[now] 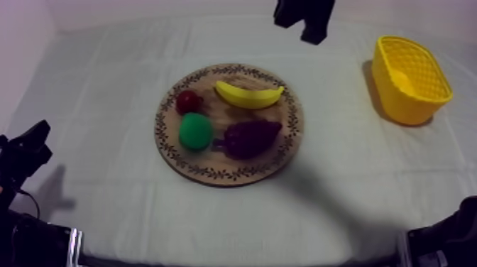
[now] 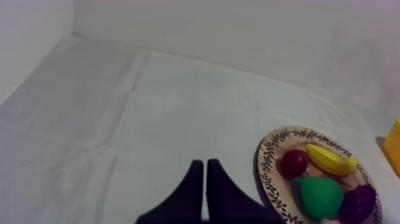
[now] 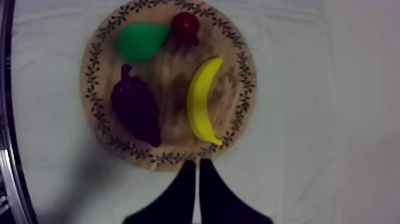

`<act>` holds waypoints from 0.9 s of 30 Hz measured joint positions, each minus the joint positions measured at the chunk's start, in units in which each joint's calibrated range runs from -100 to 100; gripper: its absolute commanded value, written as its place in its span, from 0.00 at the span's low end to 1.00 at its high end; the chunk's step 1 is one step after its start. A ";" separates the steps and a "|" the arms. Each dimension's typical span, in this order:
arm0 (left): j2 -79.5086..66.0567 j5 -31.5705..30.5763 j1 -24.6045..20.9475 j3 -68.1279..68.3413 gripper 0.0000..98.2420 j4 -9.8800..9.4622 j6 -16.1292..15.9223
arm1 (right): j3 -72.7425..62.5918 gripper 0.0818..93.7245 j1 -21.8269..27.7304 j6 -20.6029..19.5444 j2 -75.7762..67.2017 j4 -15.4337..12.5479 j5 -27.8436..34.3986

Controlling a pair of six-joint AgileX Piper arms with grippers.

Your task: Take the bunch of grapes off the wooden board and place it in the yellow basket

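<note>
Purple grapes (image 1: pixel 250 137) lie on board (image 1: pixel 228 172) (basket (image 1: pixel 396 99) well apart).

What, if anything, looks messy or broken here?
Nothing stands out. The banana, pear, grapes and small red fruit all lie neatly on the wooden board, none spilled off it, and the yellow basket stands upright beside the board.

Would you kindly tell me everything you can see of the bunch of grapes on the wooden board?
The bunch of grapes is dark purple, one lumpy moulded piece that looks like plastic, broad near its short stem stub and tapering to the far end. It lies on its side on the wooden board, inside the patterned rim, apart from the banana. Its stem end points at the green pear, close by; whether they touch is unclear. Nothing grips it.
</note>
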 measured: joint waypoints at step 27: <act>0.00 0.00 0.00 0.00 0.00 0.00 0.00 | 2.56 0.23 -4.25 -2.58 13.90 0.84 -1.37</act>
